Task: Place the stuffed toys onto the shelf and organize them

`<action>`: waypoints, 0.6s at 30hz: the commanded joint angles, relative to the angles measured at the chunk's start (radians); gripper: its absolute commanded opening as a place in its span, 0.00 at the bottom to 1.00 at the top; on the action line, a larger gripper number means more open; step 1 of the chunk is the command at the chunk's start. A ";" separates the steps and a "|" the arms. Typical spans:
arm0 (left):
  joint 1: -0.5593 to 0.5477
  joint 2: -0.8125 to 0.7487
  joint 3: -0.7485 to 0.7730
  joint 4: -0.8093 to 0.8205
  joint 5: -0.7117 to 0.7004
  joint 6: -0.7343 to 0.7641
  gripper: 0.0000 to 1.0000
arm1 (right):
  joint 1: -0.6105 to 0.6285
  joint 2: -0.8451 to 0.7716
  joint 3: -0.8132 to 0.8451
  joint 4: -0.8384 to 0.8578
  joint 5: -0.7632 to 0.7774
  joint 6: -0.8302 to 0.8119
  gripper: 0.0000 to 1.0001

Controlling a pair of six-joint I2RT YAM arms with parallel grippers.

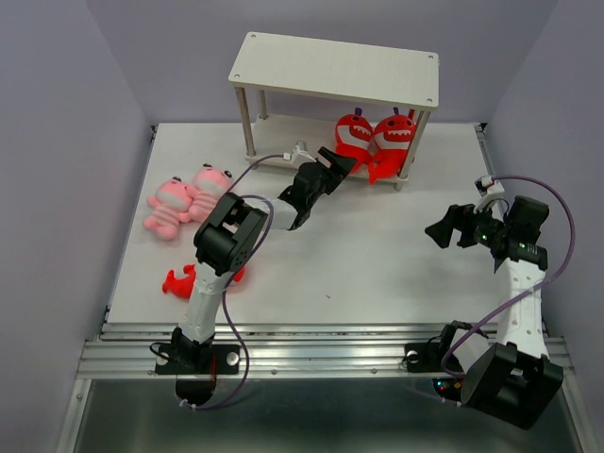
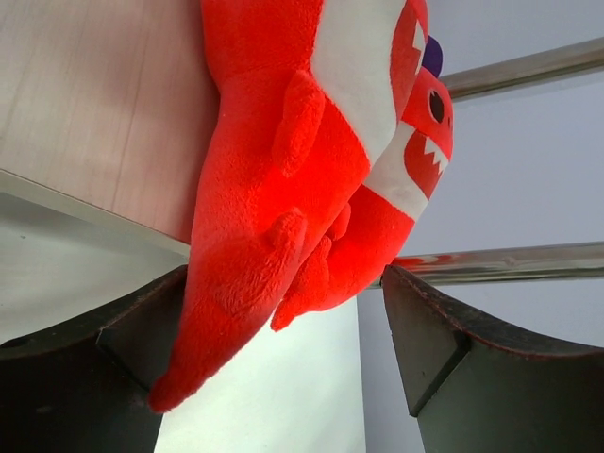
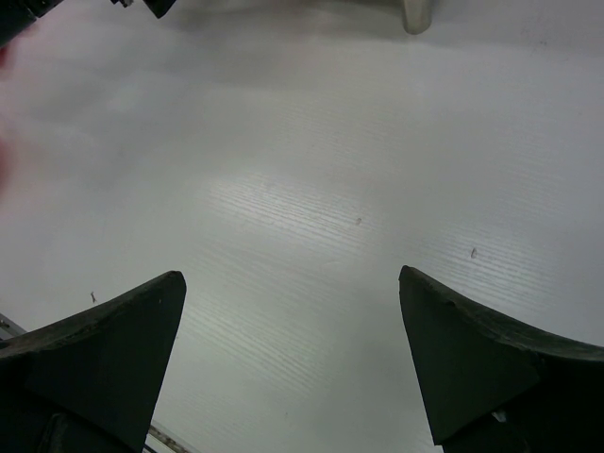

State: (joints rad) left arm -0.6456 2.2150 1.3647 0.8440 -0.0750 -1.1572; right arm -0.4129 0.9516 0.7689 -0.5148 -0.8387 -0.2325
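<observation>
Two red shark toys [image 1: 354,139] [image 1: 393,142] stand side by side on the lower board of the pale shelf [image 1: 335,71] at its right end. My left gripper [image 1: 342,160] is open just in front of them; in the left wrist view the nearer red toy's tail [image 2: 255,264] hangs between the wide-apart fingers [image 2: 425,330], and I cannot tell if they touch it. Two pink striped toys [image 1: 168,208] [image 1: 209,189] lie at the table's left. A third red toy [image 1: 179,279] lies behind the left arm, partly hidden. My right gripper [image 1: 444,229] is open and empty above bare table.
The white table [image 1: 377,255] runs to grey walls on both sides. The shelf's thin legs [image 1: 249,127] stand at the back. In the right wrist view one leg's foot [image 3: 418,17] shows at the top edge.
</observation>
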 commanded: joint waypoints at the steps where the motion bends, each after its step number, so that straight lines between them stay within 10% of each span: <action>1: 0.007 -0.069 -0.032 0.064 0.018 0.033 0.90 | -0.009 -0.004 0.000 0.038 -0.013 -0.013 1.00; 18: 0.012 -0.233 -0.185 0.101 0.049 0.185 0.93 | -0.018 -0.025 -0.010 0.036 -0.040 -0.036 1.00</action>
State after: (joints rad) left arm -0.6365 2.1021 1.2110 0.8795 -0.0490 -1.0653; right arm -0.4244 0.9493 0.7685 -0.5148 -0.8497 -0.2474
